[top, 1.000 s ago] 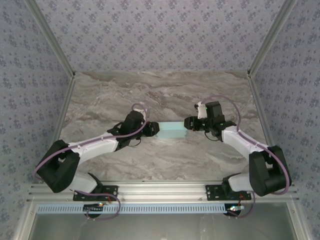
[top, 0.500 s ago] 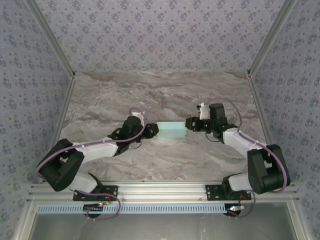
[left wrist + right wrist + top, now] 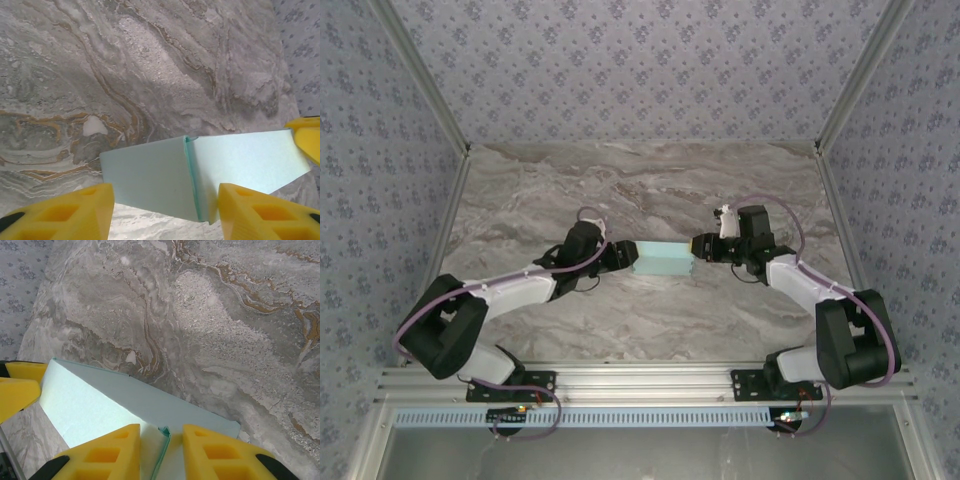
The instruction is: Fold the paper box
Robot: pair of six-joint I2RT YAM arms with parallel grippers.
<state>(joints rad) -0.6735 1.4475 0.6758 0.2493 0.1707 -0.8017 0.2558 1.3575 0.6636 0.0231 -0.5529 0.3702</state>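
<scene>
This is a purpose-built robot test cell in a lab, not a home or shop. A marble-patterned table (image 3: 650, 320) is boxed in on three sides by walls (image 3: 640, 70) papered in a blue-grey floral print, with bare aluminium posts (image 3: 420, 75) running up the far corners. Along the table's near edge an aluminium rail (image 3: 650, 378) carries the bolted bases of two white-and-black arms (image 3: 510, 290), with a slotted cable duct (image 3: 620, 415) and loose wiring (image 3: 525, 415) just below it.
</scene>
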